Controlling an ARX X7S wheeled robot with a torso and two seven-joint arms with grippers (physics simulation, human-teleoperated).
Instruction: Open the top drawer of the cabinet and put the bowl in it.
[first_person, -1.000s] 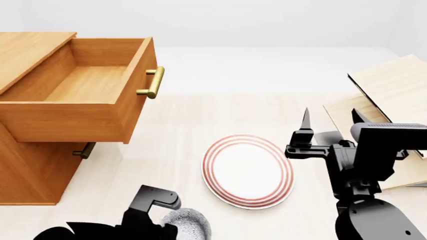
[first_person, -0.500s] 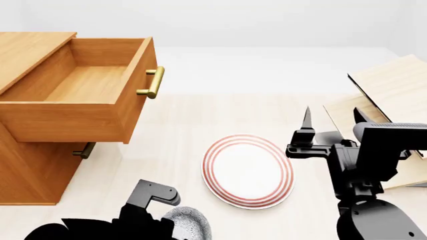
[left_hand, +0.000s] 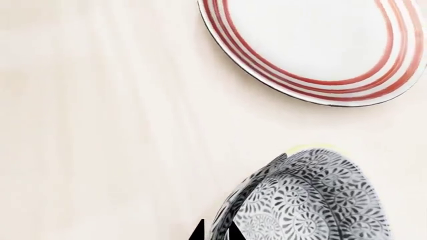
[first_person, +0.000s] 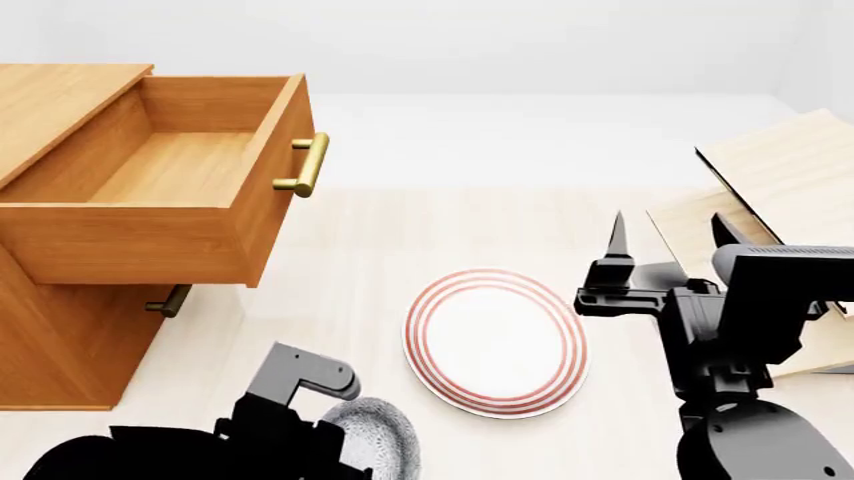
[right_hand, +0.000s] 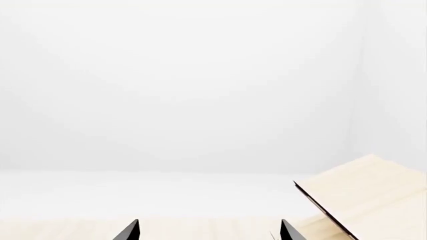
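The cabinet (first_person: 54, 340) stands at the left with its top drawer (first_person: 174, 165) pulled out, its plain wood interior empty and its brass handle (first_person: 307, 165) toward the middle. The bowl (first_person: 376, 438), grey-blue patterned outside, is at the bottom edge of the head view, partly hidden by my left arm. In the left wrist view the bowl (left_hand: 307, 200) is tilted, and my left gripper (left_hand: 215, 232) is shut on its rim, one fingertip on each side. My right gripper (first_person: 671, 238) is open and empty, fingers pointing up, right of the plate; it also shows in the right wrist view (right_hand: 208, 232).
A flat white plate with red rings (first_person: 497, 340) lies on the pale floor between my arms, also in the left wrist view (left_hand: 313, 45). A pale tilted board rack (first_person: 787, 170) stands at the right. A lower drawer handle (first_person: 170, 300) shows under the open drawer.
My left gripper has shifted slightly with the bowl in its grip, and its wrist sits a little higher in the head view. My right arm has barely moved.
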